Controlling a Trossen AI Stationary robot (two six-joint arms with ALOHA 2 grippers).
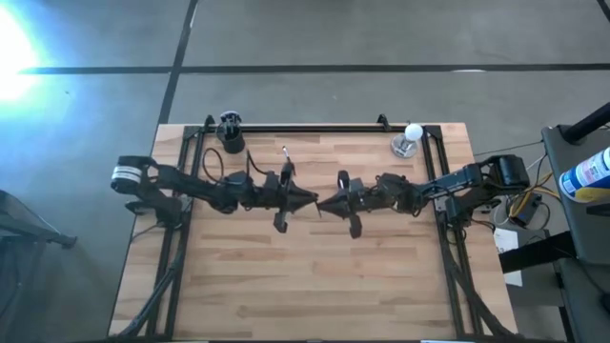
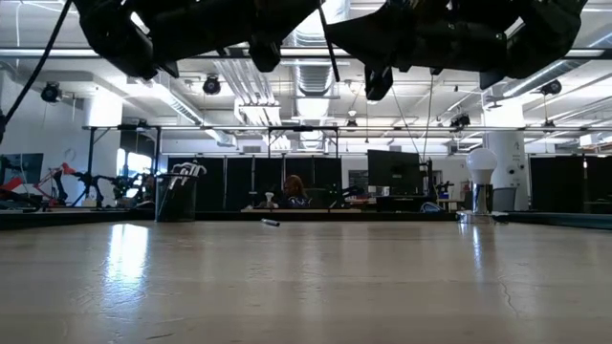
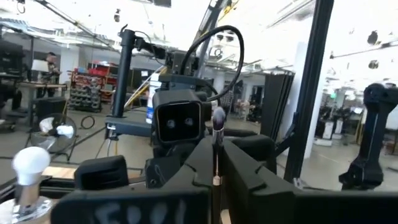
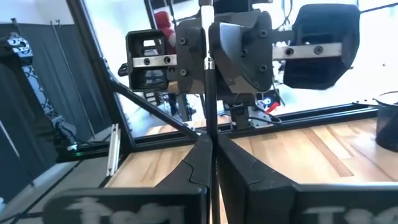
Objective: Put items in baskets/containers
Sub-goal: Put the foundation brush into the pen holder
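Observation:
My two grippers meet fingertip to fingertip above the table's middle, my left gripper [image 1: 307, 200] coming from the left and my right gripper [image 1: 327, 203] from the right. Both are shut on one thin dark brush [image 2: 330, 48], which stands roughly upright between them, well above the wood. A small black cup [image 1: 230, 131] stands at the far left with several pale-tipped sticks upright in it. One loose stick [image 1: 285, 158] lies flat on the table between the cup and the grippers. My left gripper pinches the brush's thin shaft [image 3: 216, 163] between its two fingers, a little below the dark bristle head [image 3: 218, 118]. The fingers come from the table's left, nearly level, and lie across the shaft. The brush is clear of the table. My right gripper pinches the same shaft [image 4: 209, 134] between its two fingers, from the table's right, level and across it. The shaft runs on past the fingers to the left gripper's hold [image 4: 208, 62] and a pale end [image 4: 206, 11]. Its lower end [image 2: 336, 78] hangs free.
A white light bulb on a stand [image 1: 408, 141] sits at the far right corner. A black rail [image 1: 315, 127] runs along the far edge, with frame bars down both sides. The near half of the wooden top [image 1: 305, 286] is bare.

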